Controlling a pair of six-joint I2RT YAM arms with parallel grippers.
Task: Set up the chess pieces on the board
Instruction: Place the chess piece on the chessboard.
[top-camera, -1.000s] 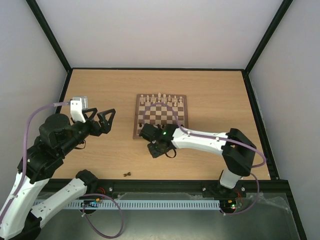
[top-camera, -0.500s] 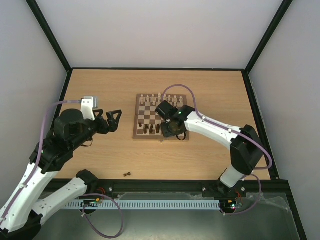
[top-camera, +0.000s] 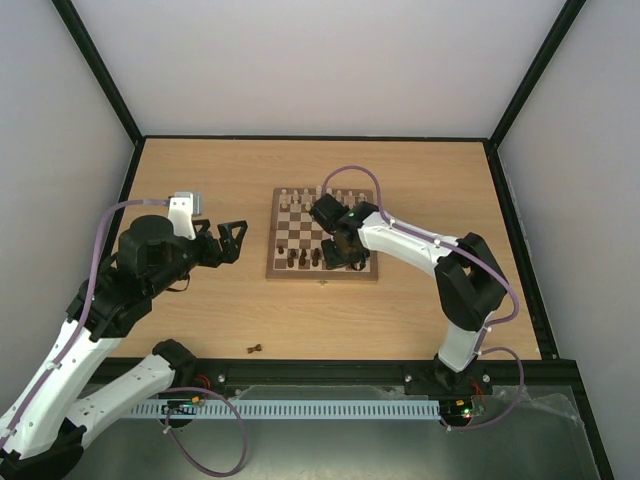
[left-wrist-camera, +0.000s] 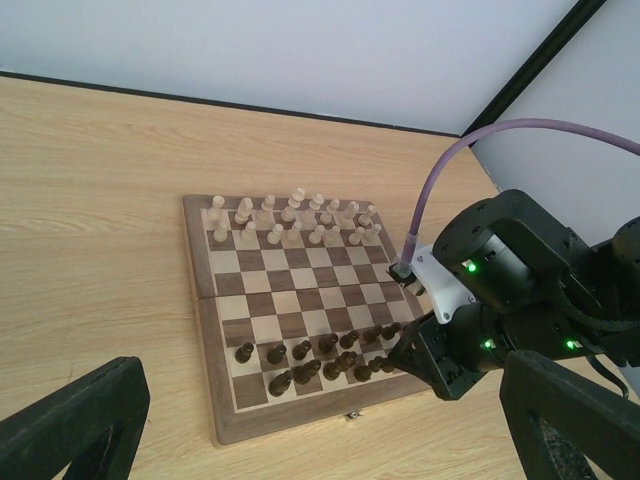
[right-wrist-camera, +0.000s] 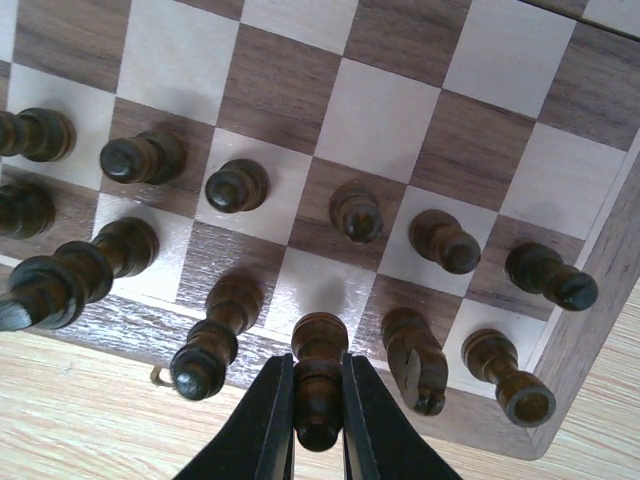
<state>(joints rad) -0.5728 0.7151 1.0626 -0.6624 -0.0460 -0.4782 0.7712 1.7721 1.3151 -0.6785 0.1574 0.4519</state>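
My right hand (right-wrist-camera: 318, 372) is pinching a dark piece (right-wrist-camera: 318, 345) tight between both fingers, holding it in the row along the board's (left-wrist-camera: 300, 300) near edge, right half, between two neighbours. I can't quite tell if its base is touching the square. The other dark pieces (left-wrist-camera: 320, 360) are filling the two near rows and the pale pieces (left-wrist-camera: 290, 215) are lining the far edge. The board's sitting mid-worktop (top-camera: 200, 180). My left hand (top-camera: 232, 240) is hanging wide open, gripping nothing, left of the board. One stray piece (top-camera: 254, 348) is lying by the worktop's near edge.
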